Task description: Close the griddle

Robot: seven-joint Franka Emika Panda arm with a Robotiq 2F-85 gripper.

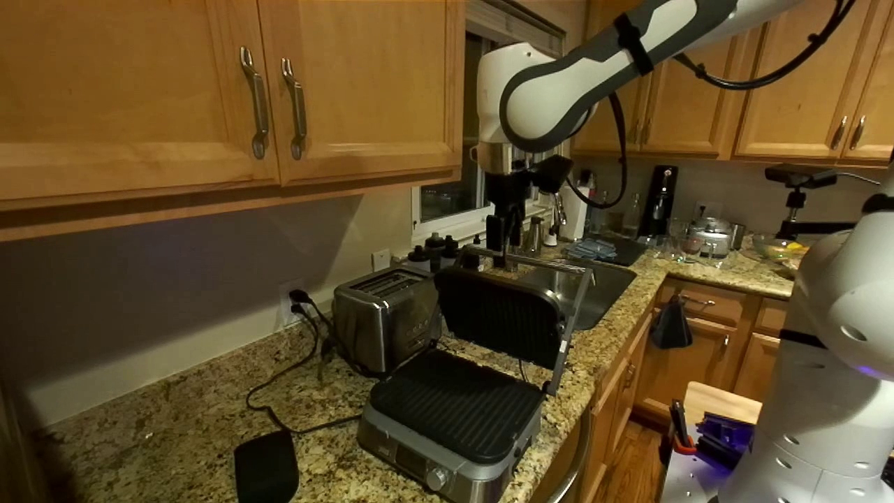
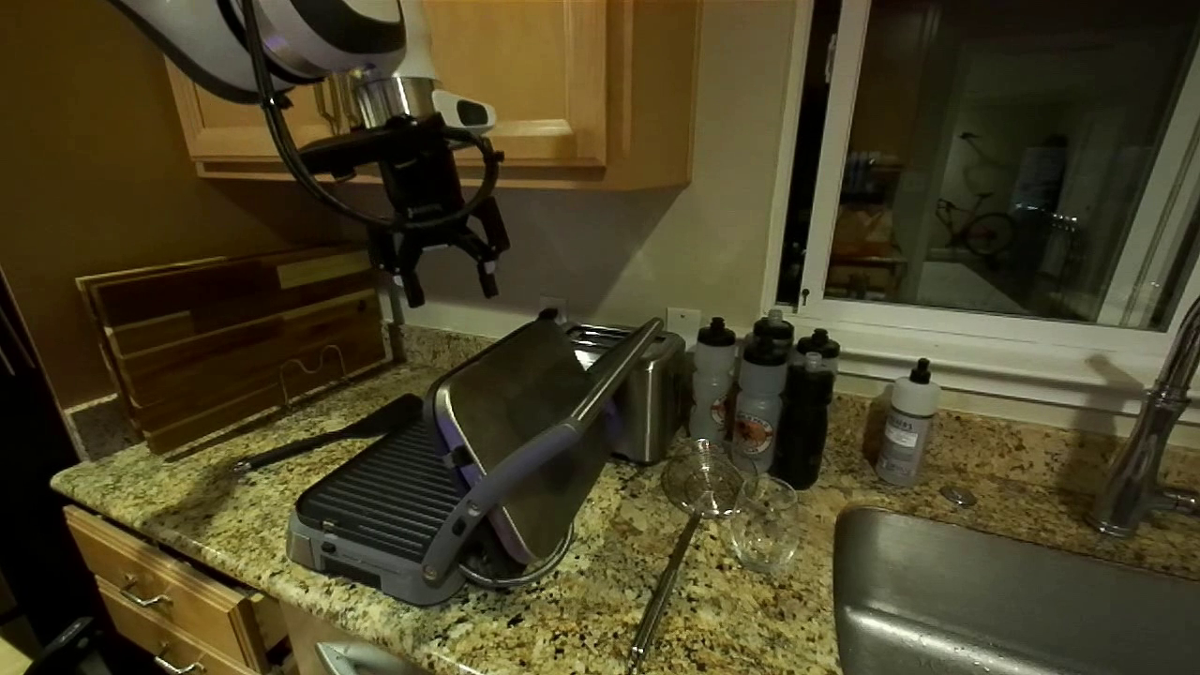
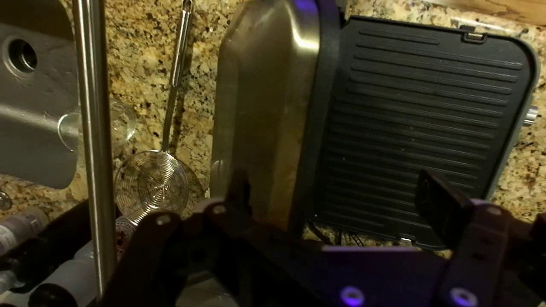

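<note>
The griddle stands open on the granite counter. Its dark ribbed lower plate (image 1: 454, 402) lies flat, and it also shows in an exterior view (image 2: 375, 492) and the wrist view (image 3: 418, 119). Its steel-backed lid (image 2: 525, 412) is tilted up and back; its ribbed inside (image 1: 499, 318) faces the lower plate. The lid's bar handle (image 2: 614, 370) runs along the left in the wrist view (image 3: 91, 128). My gripper (image 2: 451, 291) is open and empty, pointing down above the griddle, apart from it. In the wrist view (image 3: 332, 183) one finger overlaps the lid, the other the lower plate.
A silver toaster (image 1: 384, 321) stands beside the griddle at the wall. Several bottles (image 2: 759, 403), a strainer (image 2: 701, 483), a glass (image 2: 764, 525) and the sink (image 2: 1012, 581) lie beyond the lid. A black pad (image 1: 267, 468) lies near the front. Cabinets (image 1: 363, 91) hang overhead.
</note>
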